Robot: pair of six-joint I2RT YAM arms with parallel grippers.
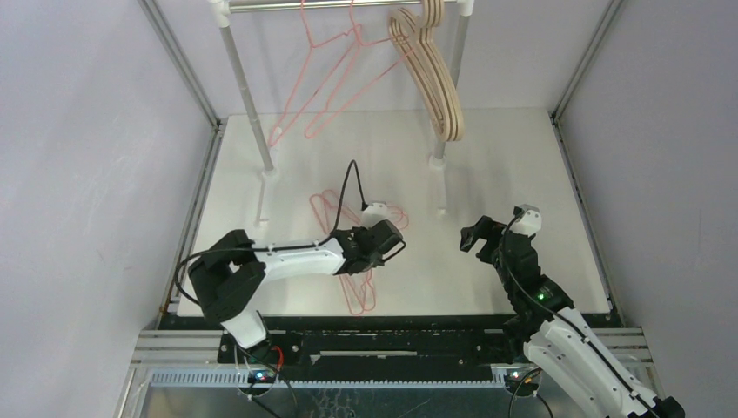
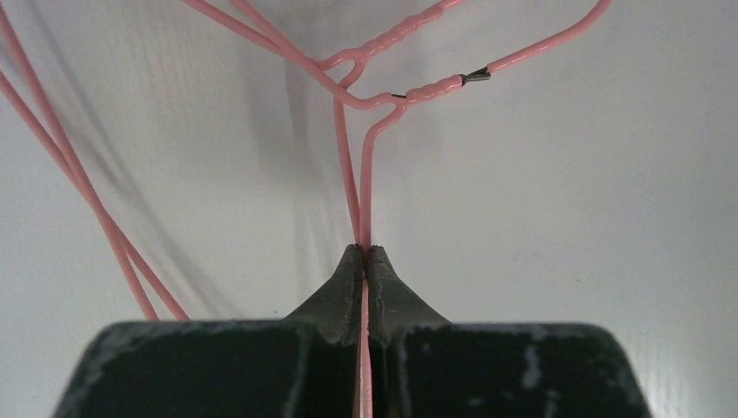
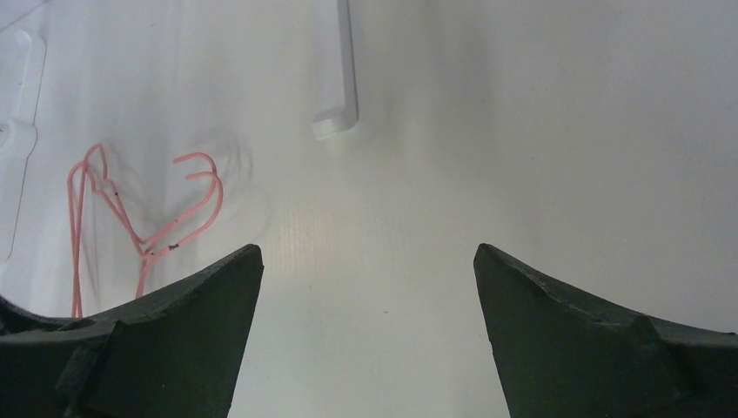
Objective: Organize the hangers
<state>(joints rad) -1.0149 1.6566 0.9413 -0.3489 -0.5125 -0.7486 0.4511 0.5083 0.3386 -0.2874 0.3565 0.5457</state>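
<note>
Near the middle of the rail (image 1: 339, 4), two hung pink hangers (image 1: 357, 37) dangle by their hooks, bodies slanting down and left. Below them, two loose pink hangers (image 2: 432, 87) lie flat on the counter (image 1: 487, 165), overlapping, hooks pointing to the right. The left end effector (image 2: 364, 251) sits low over this pair. Its jaws are closed tight on pink wire: two strands run side by side into the pinch just below the twisted necks. Whether one hanger or both are caught, cannot tell. Right of centre on the rail, several wooden hangers (image 1: 432, 83) hang bunched together, touching, near the right post. Further right, the right end effector (image 3: 367, 247) hangs above bare counter with jaws spread wide, nothing between them, well apart from the loose pair.
</note>
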